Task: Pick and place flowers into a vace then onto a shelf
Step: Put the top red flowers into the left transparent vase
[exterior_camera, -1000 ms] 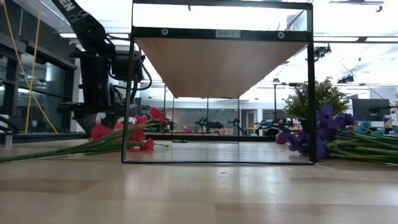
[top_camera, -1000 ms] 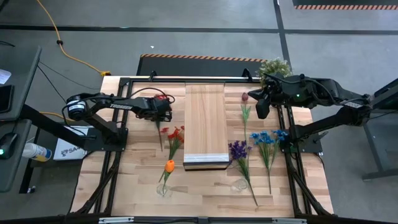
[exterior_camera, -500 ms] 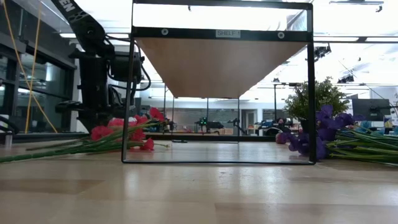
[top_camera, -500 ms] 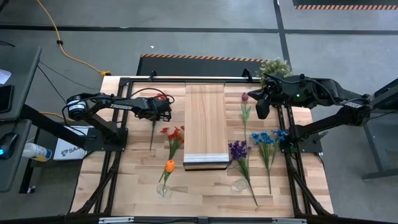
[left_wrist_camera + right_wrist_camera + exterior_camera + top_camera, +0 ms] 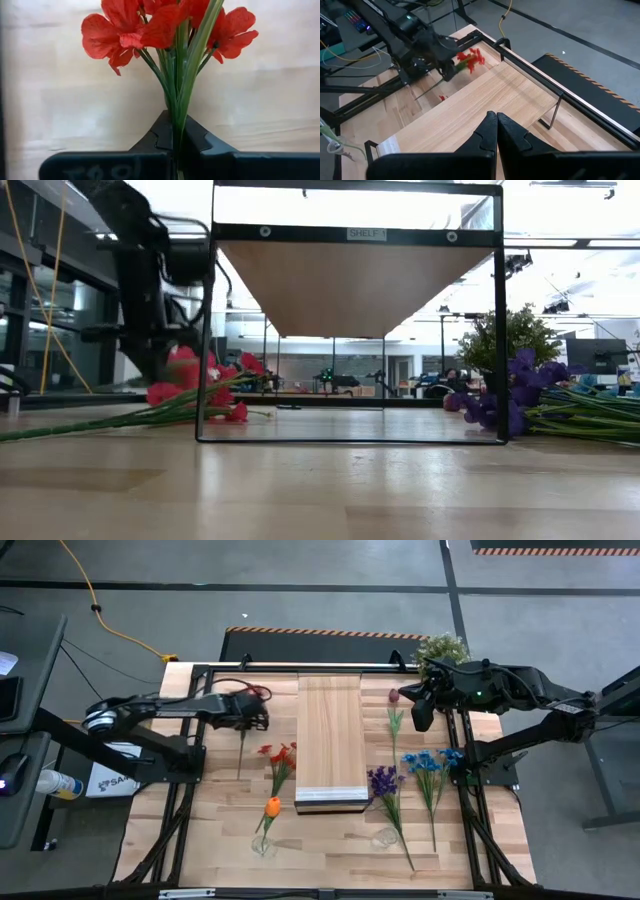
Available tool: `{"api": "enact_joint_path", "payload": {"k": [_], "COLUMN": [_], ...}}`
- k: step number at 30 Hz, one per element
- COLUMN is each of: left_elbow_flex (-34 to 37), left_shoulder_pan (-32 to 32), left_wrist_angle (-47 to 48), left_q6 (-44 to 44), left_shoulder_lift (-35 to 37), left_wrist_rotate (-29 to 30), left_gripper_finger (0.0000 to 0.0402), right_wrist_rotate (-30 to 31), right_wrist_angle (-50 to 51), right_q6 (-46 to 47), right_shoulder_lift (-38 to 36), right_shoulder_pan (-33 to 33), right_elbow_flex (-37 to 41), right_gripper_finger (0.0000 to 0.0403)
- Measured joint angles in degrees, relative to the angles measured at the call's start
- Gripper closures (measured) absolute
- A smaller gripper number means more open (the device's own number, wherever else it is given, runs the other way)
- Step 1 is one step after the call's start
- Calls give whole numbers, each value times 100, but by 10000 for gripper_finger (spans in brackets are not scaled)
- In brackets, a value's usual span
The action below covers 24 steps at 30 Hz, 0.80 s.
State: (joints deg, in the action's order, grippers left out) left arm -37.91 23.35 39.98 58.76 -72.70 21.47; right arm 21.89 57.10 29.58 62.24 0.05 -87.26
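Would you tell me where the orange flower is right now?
In the high view, the orange flower lies on the tabletop's left half, just left of the shelf's front corner, below the red flowers and above a clear vase.

- The setting was a robotics lab: a slatted wooden table (image 5: 330, 840) on a grey concrete floor (image 5: 300, 600).
- A yellow cable (image 5: 100, 610) crossed the floor.
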Motion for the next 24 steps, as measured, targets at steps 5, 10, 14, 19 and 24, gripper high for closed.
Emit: {"api": "enact_joint_path", "payload": {"k": [5, 10, 14, 19, 24], "left_elbow_flex": [-5, -13, -13, -21, -30], "left_shoulder_pan": [-2, -7, -11, -10, -11], "left_wrist_angle": [90, 40, -10, -472, -1521], "left_q6": [2, -37, -155, -356, -946], "left_shoulder_lift": [892, 1881, 2647, 3536, 4157], "left_wrist_rotate": [184, 239, 233, -61, -768], "left_gripper_finger": [361, 361, 361, 361, 361], "right_wrist_rotate": [0, 0, 0, 2, 0], "right_wrist_angle": [-4, -38, -60, -72, -103], "right_q6": [0, 0, -24, -120, -153], "right_shoulder_lift": [0, 0, 0, 0, 0], "right_shoulder_pan": [-2, 0, -2, 0, -1], "right_elbow_flex": [0, 2, 0, 0, 0], "right_gripper_finger": [402, 402, 402, 402, 402]}}
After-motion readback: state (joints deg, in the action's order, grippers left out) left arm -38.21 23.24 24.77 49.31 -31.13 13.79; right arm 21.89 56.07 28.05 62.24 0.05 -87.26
